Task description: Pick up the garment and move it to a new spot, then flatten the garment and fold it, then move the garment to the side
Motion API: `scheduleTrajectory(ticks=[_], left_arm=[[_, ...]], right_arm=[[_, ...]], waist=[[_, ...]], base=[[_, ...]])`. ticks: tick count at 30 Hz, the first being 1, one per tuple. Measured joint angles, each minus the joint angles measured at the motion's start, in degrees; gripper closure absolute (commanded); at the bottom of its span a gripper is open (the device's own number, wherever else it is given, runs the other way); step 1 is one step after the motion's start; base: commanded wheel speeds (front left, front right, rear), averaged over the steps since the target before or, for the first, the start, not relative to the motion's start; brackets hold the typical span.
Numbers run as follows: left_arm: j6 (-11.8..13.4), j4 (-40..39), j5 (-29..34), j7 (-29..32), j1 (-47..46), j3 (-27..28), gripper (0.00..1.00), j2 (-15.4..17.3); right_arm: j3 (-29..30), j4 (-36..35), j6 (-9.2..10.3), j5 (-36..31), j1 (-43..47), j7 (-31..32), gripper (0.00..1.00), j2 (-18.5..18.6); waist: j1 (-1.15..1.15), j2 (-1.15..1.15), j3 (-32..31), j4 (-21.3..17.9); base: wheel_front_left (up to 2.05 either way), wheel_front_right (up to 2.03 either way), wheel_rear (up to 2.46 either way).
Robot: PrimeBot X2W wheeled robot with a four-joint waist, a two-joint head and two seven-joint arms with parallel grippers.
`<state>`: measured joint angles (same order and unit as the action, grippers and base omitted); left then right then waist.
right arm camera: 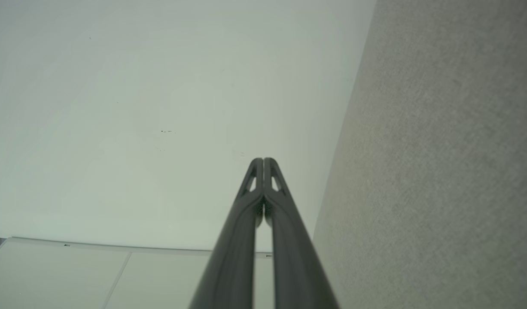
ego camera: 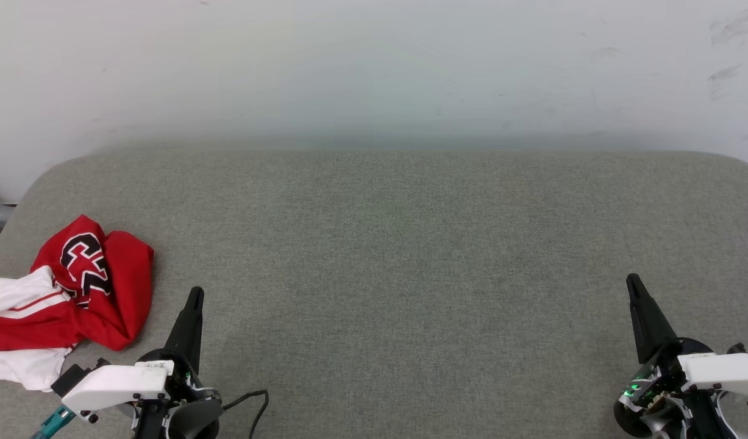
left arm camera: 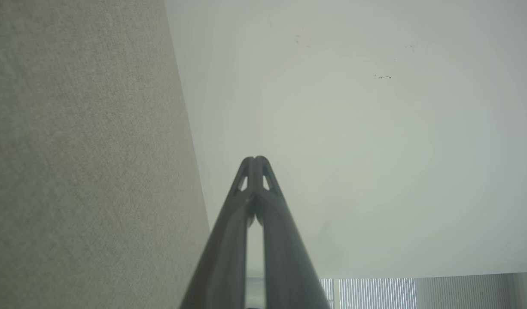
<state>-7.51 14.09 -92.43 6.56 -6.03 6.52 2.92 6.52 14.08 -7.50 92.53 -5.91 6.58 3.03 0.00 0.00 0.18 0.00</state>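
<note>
At the far left of the desk [ego camera: 386,256], as seen in the head view, the garment [ego camera: 114,286] is found in a crumpled heap, with part of it cut off by the edge of the picture. Its red body is bunched upward, and the black-and-white letter logo is turned face up on the top fold. White fabric with a thin red stripe is seen at the left of the heap, and more white fabric lies below it.

The left gripper [ego camera: 195,294] is positioned just beside the garment, to its right, and no contact with the cloth is made. Its fingers [ego camera: 188,332] are pressed together to a single point and nothing is held between them. In the left wrist view, the same gripper [left arm camera: 255,159] is shown with its tips meeting, set against a pale wall [left arm camera: 353,128], with the grey woven desk surface [left arm camera: 74,150] alongside.

The right gripper [ego camera: 632,280] is located at the lower right of the head view, well apart from the garment. Its fingers [ego camera: 648,323] are likewise fully closed and empty. In the right wrist view, the right gripper [right arm camera: 263,159] is seen with its tips touching, the wall [right arm camera: 138,107] behind and the desk fabric [right arm camera: 439,150] at one side.

A dark cable [ego camera: 255,405] is seen on the desk beside the base of the left gripper.
</note>
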Motion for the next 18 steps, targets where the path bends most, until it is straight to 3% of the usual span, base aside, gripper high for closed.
scheduleTrajectory(ticks=[6, 7, 18], left_arm=[[0.0, 0.0, 0.0, 0.0, 0.0, 0.0, 1.0, 0.0], [0.0, 0.2, 0.0, 0.0, 0.1, -0.1, 0.0, 0.0], [0.0, 1.6, 1.9, -1.9, 2.5, -0.3, 0.0, -0.3]], right_arm=[[0.0, 0.0, 0.0, 0.0, 0.0, 0.0, 1.0, 0.0], [0.0, 0.2, -0.01, 0.0, 0.1, 0.0, 0.0, 0.0], [-0.5, 2.3, 0.0, -2.1, 2.7, -1.8, 0.0, -0.1]], waist=[[0.0, 0.0, 0.0, 0.0], [0.0, 0.0, 0.0, 0.0], [0.0, 0.0, 0.1, 0.0]], base=[[0.0, 0.0, 0.0], [0.0, 0.0, 0.0], [0.0, 0.0, 0.0]])
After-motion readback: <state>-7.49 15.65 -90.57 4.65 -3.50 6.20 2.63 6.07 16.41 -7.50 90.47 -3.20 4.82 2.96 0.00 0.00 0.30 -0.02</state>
